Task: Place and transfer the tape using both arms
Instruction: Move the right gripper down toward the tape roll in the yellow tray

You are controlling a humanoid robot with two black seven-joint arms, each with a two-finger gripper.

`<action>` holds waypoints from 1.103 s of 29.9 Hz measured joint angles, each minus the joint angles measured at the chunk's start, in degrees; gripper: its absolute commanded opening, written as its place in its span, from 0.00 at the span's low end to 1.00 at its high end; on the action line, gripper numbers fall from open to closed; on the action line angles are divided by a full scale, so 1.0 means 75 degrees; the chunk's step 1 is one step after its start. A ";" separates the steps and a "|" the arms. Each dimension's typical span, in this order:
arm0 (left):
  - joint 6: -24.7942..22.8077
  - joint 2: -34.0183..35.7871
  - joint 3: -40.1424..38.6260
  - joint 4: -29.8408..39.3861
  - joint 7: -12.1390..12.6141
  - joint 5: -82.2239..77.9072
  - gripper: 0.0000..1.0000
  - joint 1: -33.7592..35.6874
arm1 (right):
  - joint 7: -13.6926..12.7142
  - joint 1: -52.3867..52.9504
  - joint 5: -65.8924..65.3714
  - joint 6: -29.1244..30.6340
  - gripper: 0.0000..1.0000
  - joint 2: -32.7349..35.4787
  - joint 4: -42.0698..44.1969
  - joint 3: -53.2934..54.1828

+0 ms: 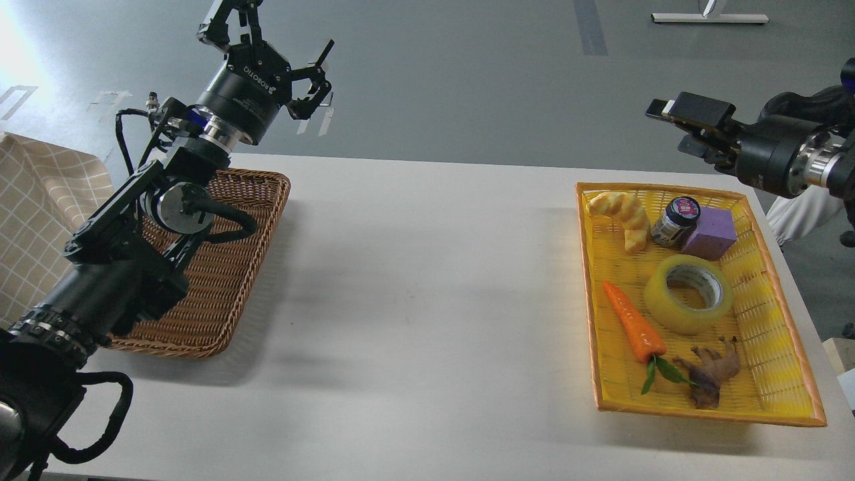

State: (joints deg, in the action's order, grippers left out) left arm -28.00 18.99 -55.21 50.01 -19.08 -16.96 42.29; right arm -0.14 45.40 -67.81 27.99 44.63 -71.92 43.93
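The tape [670, 311], a wide yellowish translucent roll with a grey-white core, lies flat in the middle of the yellow tray [768, 364] at the table's right. My right gripper [682, 127] hovers beyond the tray's far right corner. It is turned on its side, points left, and is open and empty, well above and behind the tape. My left gripper [272, 45] is raised high over the far end of the brown wicker basket [220, 280] at the left. Its fingers are spread open and it holds nothing.
In the tray around the tape lie a bread piece [624, 215], a dark-lidded jar [674, 222], a purple block [711, 234], a toy carrot [631, 321] and a brown toy animal [711, 371]. A checked cloth [40, 200] hangs at the far left. The white table [427, 287] spans between basket and tray.
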 measured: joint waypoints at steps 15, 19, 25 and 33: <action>0.0000 -0.0044 -0.0022 0.0036 0.0000 0.0000 0.98 0.0000 | 0.0009 -0.1092 -0.3671 0.0000 0.97 0.0413 -0.0638 -0.0153; 0.0000 -0.0097 -0.0019 0.0037 0.0000 0.0000 0.98 0.0000 | 0.0009 -0.1532 -0.4459 0.0000 0.97 0.0374 -0.0638 -0.0155; 0.0000 -0.0106 -0.0003 0.0037 0.0000 0.0000 0.98 0.0006 | 0.0027 -0.1866 -0.5052 0.0000 0.96 0.0491 -0.0623 -0.0160; 0.0000 -0.0116 -0.0005 0.0037 0.0000 0.0000 0.98 0.0008 | 0.0032 -0.2067 -0.5978 -0.0088 0.93 0.0551 -0.0471 -0.0166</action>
State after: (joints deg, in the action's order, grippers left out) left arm -28.00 18.12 -55.25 50.28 -19.08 -16.97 42.35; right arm 0.10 29.90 -112.65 27.33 48.77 -75.45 42.68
